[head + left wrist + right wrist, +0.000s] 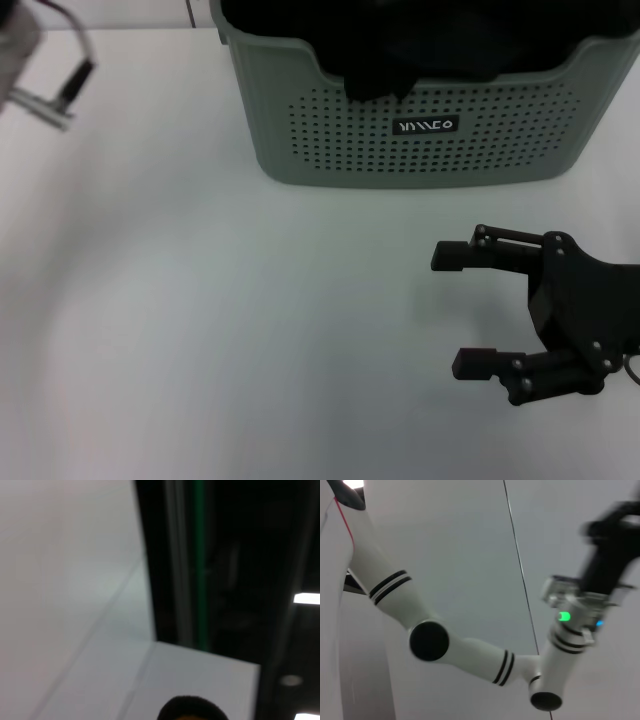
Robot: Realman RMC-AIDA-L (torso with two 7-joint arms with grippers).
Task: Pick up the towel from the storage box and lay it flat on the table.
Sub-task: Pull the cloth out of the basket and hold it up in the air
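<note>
White surface point(200, 320), bare across the frame's left and centre. Box point(330, 130) at top centre; dark towel point(420, 45) inside, draped over its dipped front rim. Right claw point(465, 308), lower right, fingers spread, empty. Left arm's end, upper left edge; claw out of view, state indiscernible.

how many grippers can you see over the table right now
1 shows clearly: the right gripper, open, over the table in front of the storage box. The left arm's end sits far left, its gripper hidden.
</note>
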